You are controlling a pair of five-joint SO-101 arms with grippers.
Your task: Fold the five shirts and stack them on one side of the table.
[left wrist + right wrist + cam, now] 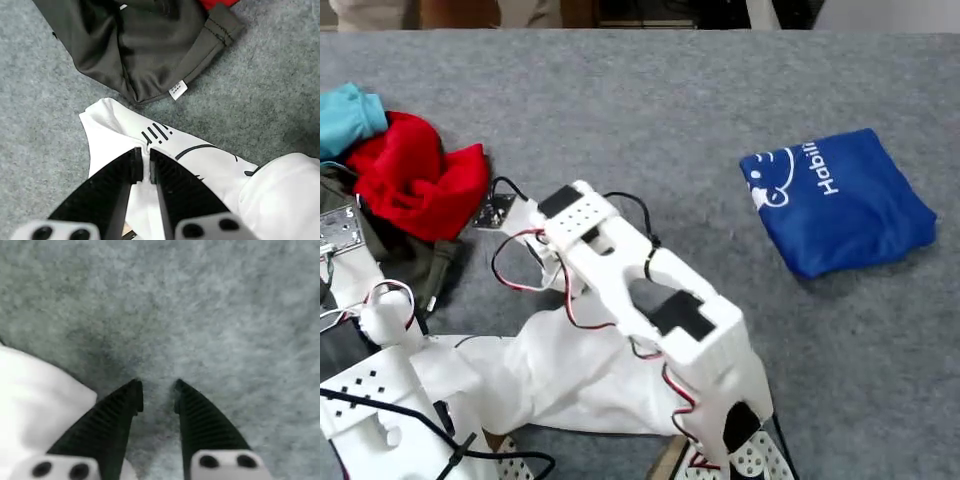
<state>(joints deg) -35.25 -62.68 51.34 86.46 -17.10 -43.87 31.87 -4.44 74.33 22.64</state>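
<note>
Five cloth shirts: one folded blue shirt [840, 200], one crumpled white shirt [570, 370], one red shirt [415, 180], one teal shirt [350, 115], one dark grey shirt [140, 45]. One grey felt worktop [670, 120]. Two black ridged tools: left tool [145, 167], right tool [157, 395].

The white shirt [570, 375] lies partly hidden under an arm [650, 300]. Beyond it, the dark shirt [415, 262] is partly covered by the red shirt [415, 175], and the teal shirt [350, 115] is cut by the edge. The dark shirt's tag [178, 89] is unreadably small.
</note>
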